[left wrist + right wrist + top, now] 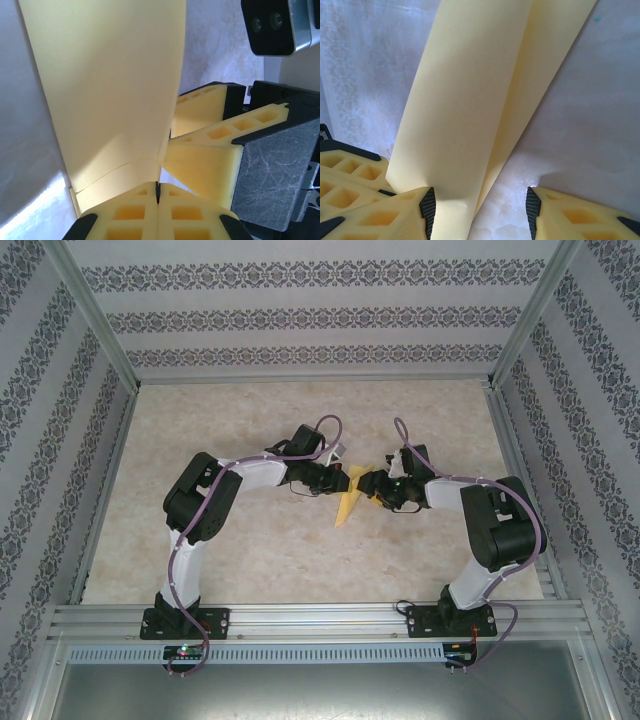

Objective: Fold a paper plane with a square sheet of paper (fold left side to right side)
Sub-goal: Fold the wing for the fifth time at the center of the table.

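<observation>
Seen from above, the yellow paper sheet (pixel 346 506) is already a narrow pointed strip, so the folding looks well advanced, though no finished plane; it trails out from between the left pincer (pixel 337 480) and right pincer (pixel 371 485). Left wrist: that pincer is closed tight on the sheet's edge. Right wrist: jaws half apart, the layered, creased sheet lying between them, unclamped

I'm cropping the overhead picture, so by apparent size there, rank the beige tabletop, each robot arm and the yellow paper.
Largest: beige marbled tabletop.
Next: black-and-white left arm and right arm, which look alike, so unranked.
Smallest: narrow folded yellow paper between them.
</observation>
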Controlling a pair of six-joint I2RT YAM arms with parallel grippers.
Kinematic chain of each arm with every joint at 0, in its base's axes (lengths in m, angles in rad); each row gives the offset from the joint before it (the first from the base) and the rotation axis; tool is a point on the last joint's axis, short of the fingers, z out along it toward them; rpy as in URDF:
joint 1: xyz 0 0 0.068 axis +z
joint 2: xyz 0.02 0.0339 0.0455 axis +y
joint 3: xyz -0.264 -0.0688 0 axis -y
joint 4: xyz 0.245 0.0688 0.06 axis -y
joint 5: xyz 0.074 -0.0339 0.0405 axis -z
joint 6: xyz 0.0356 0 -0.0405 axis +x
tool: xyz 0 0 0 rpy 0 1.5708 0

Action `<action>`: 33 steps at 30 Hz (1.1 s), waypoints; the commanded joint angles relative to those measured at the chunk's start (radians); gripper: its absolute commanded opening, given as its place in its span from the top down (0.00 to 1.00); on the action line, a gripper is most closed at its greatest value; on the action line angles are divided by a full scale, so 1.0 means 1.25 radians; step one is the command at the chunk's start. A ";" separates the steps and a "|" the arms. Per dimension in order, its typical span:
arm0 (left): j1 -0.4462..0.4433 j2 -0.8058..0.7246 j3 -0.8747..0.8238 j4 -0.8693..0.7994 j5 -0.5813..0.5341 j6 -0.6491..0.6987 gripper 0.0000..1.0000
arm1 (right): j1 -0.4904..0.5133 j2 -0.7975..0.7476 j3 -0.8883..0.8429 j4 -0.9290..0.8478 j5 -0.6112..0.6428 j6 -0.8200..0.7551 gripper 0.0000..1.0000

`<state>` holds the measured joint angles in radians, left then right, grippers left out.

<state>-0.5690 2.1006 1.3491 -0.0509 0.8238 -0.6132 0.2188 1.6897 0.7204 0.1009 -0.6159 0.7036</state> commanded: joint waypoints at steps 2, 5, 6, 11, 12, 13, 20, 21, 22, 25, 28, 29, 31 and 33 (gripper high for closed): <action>0.013 0.008 0.009 0.036 0.023 0.013 0.98 | 0.008 0.031 0.013 -0.017 0.050 -0.027 0.47; 0.013 0.003 0.007 0.038 0.023 0.012 0.91 | 0.009 0.037 0.017 -0.018 0.054 -0.027 0.47; 0.013 0.001 0.007 0.037 0.023 0.012 0.90 | 0.009 0.037 0.019 -0.018 0.055 -0.026 0.47; 0.013 -0.009 0.003 0.038 0.023 0.012 0.81 | 0.009 0.042 0.024 -0.020 0.055 -0.027 0.47; 0.013 -0.010 0.003 0.038 0.023 0.012 0.78 | 0.009 0.043 0.025 -0.019 0.056 -0.026 0.47; 0.014 -0.011 0.003 0.037 0.021 0.013 0.77 | 0.009 0.044 0.025 -0.020 0.056 -0.028 0.47; 0.015 -0.001 0.014 0.045 0.018 0.000 0.74 | 0.009 0.045 0.024 -0.021 0.055 -0.027 0.47; 0.014 0.003 0.016 0.045 0.017 -0.001 0.74 | 0.009 0.045 0.024 -0.020 0.052 -0.027 0.47; 0.016 0.008 0.020 0.046 0.017 -0.002 0.74 | 0.008 0.045 0.024 -0.021 0.052 -0.029 0.47; 0.016 0.018 0.027 0.051 0.018 -0.007 0.74 | 0.009 0.045 0.024 -0.021 0.050 -0.028 0.47; 0.017 0.023 0.035 0.051 0.018 -0.008 0.76 | 0.009 0.043 0.023 -0.021 0.051 -0.029 0.47; 0.017 0.025 0.037 0.052 0.018 -0.009 0.76 | 0.008 0.044 0.023 -0.021 0.051 -0.029 0.47; 0.017 0.029 0.043 0.051 0.018 -0.010 0.77 | 0.009 0.045 0.023 -0.021 0.050 -0.029 0.47; 0.017 0.034 0.047 0.051 0.019 -0.011 0.79 | 0.009 0.045 0.023 -0.022 0.049 -0.029 0.47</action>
<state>-0.5671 2.1246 1.3788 -0.0135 0.8345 -0.6178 0.2188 1.7027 0.7444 0.0650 -0.6144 0.7033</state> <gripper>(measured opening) 0.219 0.528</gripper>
